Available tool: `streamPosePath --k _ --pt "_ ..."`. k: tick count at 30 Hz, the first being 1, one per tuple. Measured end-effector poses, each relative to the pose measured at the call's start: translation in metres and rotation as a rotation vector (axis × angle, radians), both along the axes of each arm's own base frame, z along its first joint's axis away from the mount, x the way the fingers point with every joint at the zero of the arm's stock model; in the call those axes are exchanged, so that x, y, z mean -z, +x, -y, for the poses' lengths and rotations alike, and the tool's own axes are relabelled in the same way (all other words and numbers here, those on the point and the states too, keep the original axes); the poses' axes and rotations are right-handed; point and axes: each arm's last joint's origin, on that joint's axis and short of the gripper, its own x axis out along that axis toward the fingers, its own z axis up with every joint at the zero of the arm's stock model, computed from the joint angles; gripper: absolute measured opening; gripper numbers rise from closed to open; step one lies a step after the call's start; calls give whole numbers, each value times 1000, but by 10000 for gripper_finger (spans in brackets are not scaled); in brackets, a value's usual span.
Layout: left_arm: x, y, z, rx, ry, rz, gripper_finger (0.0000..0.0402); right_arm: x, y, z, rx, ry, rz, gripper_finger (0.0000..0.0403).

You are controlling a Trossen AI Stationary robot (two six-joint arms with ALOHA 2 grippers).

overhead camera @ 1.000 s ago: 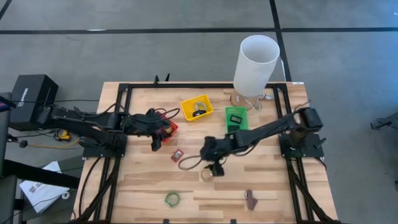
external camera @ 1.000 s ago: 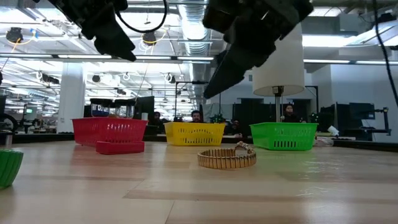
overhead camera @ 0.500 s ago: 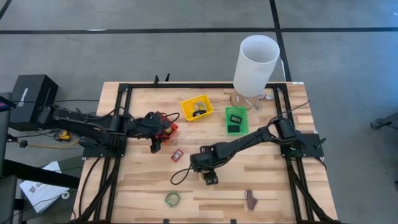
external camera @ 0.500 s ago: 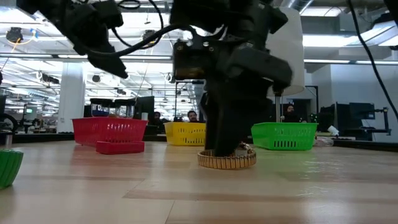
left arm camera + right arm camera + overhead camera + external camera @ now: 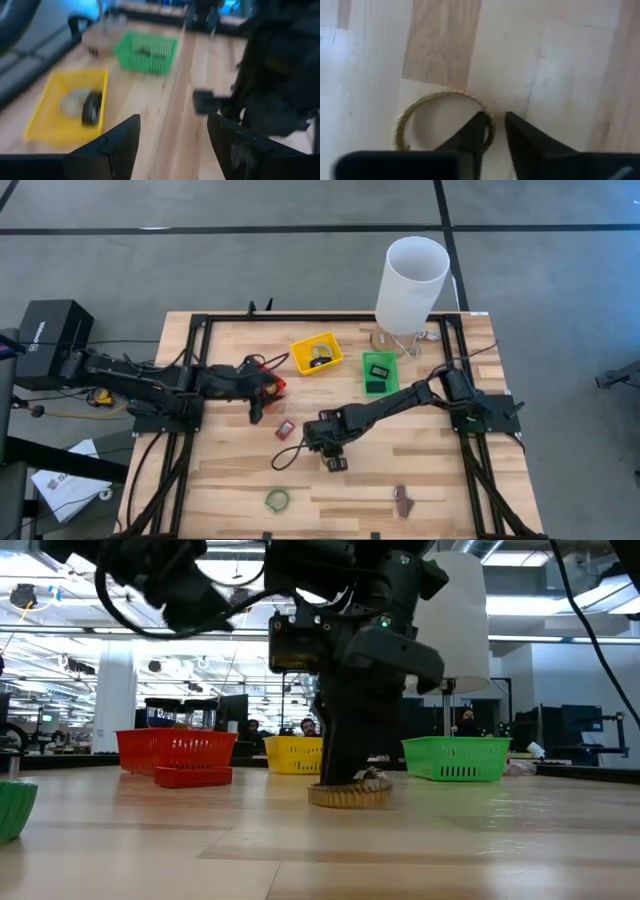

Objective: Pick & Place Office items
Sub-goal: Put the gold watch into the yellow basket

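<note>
Nearest at six o'clock on the table, green ring (image 5: 277, 500) and brown clip (image 5: 403, 500) lying loose. At centre, right gripper (image 5: 493, 131) pinching the rim of the gold ribbed ring (image 5: 442, 121), one finger inside, one outside. Probably light, stiff, thin: best taken across the band. Farther at ten o'clock, left gripper (image 5: 172, 137) spread, empty, near the red bin (image 5: 270, 385).

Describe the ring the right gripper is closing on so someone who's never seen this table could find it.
Start at the green bin mid-table and follow the right arm down to the right gripper, whose fingers straddle the rim of the gold ring. It lies flat on bare wood, and its ribbed gold band sets it apart from the green ring near the front edge.
</note>
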Motion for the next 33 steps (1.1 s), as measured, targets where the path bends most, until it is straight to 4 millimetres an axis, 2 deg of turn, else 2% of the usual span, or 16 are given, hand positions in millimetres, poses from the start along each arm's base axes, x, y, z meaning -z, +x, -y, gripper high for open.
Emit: streamPosePath --k 3,5,8,14,23,26,33 --pt "-7 3 0 30 65 64 220 0 0 8 13 4 -19 27" --pt "-8 3 0 37 80 73 218 -1 -1 14 -6 -9 -35 9" --pt "-11 3 0 37 82 95 219 -8 -1 26 4 -42 -54 14" --pt "-13 2 0 36 82 109 219 -43 10 61 29 -225 -55 5" --pt "-13 2 0 34 80 110 214 -94 26 127 167 -511 37 4" --pt "-13 2 0 34 80 110 214 -100 32 150 222 -584 100 6" --pt "-13 2 0 23 83 110 214 -101 37 202 344 -583 203 5"
